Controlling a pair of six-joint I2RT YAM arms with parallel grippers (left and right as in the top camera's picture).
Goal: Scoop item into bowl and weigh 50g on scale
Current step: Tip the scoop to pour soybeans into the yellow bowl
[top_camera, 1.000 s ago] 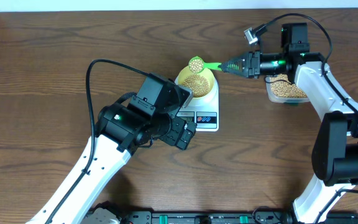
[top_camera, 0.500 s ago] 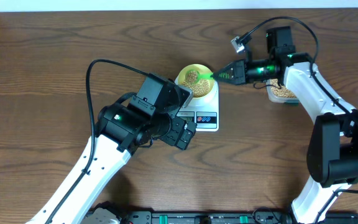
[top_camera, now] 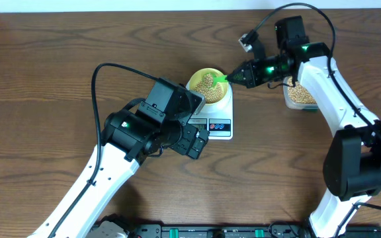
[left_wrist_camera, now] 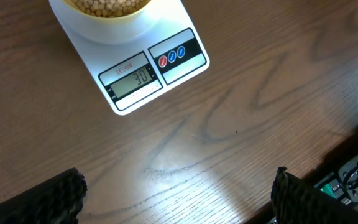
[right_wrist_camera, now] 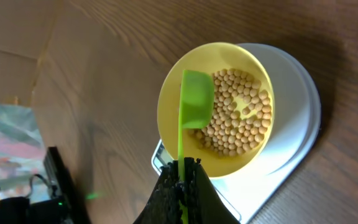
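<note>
The pale yellow bowl [top_camera: 209, 84] sits on the white scale [top_camera: 218, 124] and holds tan beans [right_wrist_camera: 238, 121]. The scale's display [left_wrist_camera: 134, 79] reads about 30. My right gripper [top_camera: 242, 77] is shut on the handle of a green scoop [right_wrist_camera: 195, 106], which is tipped on its side over the bowl's rim, bowl [right_wrist_camera: 166, 112] below it. My left gripper [left_wrist_camera: 179, 193] is open and empty, hovering over bare wood in front of the scale [left_wrist_camera: 138, 53].
A clear plastic tub [top_camera: 301, 96] of beans stands right of the scale, under my right arm. My left arm [top_camera: 154, 125] lies close to the scale's left front. The table's far edge runs along the top.
My right gripper brought the loaded scoop left over the bowl and rolled it. The beans went from the scoop into the bowl. The left arm has not moved.
</note>
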